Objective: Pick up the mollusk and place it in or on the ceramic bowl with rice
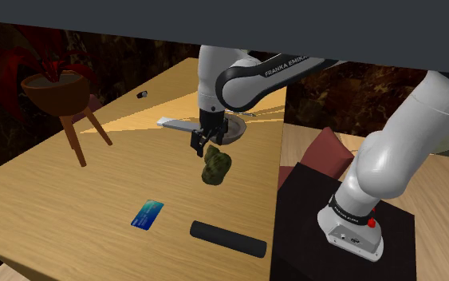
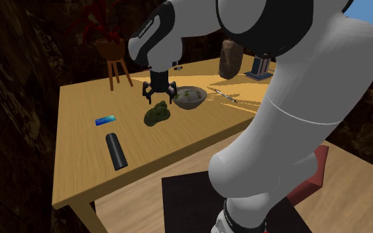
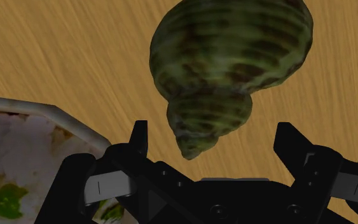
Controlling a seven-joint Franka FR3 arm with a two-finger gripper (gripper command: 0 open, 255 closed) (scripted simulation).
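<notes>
The wooden surface [image 1: 55, 207] carries everything, and the white arm [image 1: 390, 160] reaches out over it. The grey bowl of rice [image 2: 190, 104] stands near the green-brown mollusk shell [image 1: 215, 165], which lies on the bare surface. The black tool [image 1: 205, 144] hangs just above the shell, released, its fingers spread and gripping nothing.

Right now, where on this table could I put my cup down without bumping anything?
The widest bare wood lies between the plant stand and the blue card. Another strip runs between that card and the shell. It is crowded where the hand hangs by shell and rice bowl.
</notes>
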